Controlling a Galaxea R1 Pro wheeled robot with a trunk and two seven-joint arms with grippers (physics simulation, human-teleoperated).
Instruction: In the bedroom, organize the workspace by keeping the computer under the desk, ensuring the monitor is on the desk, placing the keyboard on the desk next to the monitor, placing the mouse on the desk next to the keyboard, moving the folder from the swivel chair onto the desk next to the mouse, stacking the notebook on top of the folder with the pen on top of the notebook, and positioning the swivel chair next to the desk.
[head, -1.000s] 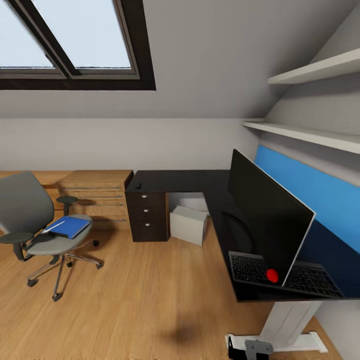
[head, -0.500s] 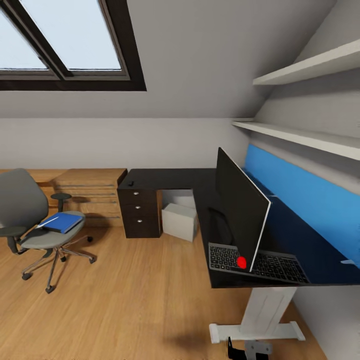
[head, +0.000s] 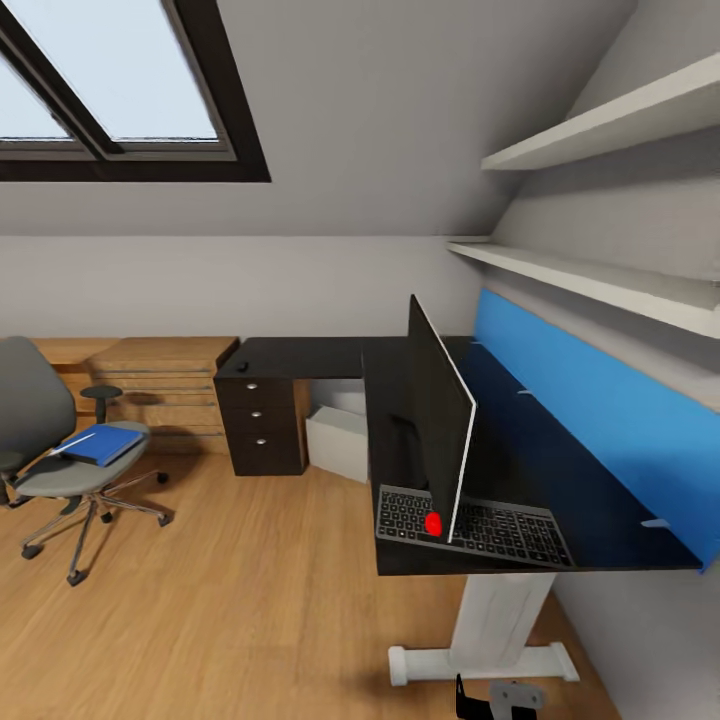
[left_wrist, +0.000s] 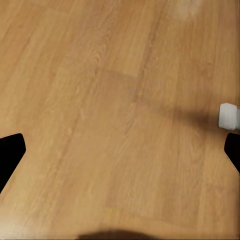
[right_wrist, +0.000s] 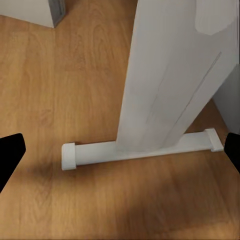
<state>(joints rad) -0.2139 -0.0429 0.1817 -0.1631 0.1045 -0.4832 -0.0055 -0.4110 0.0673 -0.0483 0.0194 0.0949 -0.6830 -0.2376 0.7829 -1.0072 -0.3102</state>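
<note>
We see the left tool (left_wrist: 120, 150) with its two black fingertips (left_wrist: 10, 155) spread wide apart at the frame edges, holding nothing, above bare wood floor (left_wrist: 100, 100). The end of a white foot bar (left_wrist: 229, 115) lies near one fingertip. The right tool (right_wrist: 120, 150) is likewise spread wide and holds nothing; it faces the white leg (right_wrist: 170, 75) of the tabletop and the white foot (right_wrist: 140, 150) resting on the floor.

In the head view, the black L-shaped tabletop (head: 310, 357) runs along the right wall, in front of a blue upright panel (head: 600, 400). The monitor (head: 437, 420) stands on it, seen nearly edge-on. The keyboard (head: 470, 523) lies at the near end, at the monitor's base, passing under the screen. A small dark mouse (head: 241, 366) sits at the far left corner, above the black drawer unit (head: 258, 425). The grey computer (head: 338, 442) stands on the floor beneath the tabletop, just beside the drawers.

The swivel chair (head: 45, 430) stands well apart at the left. The blue folder (head: 102, 445) lies on its seat, with a thin white pen (head: 75, 441) resting on it.
</note>
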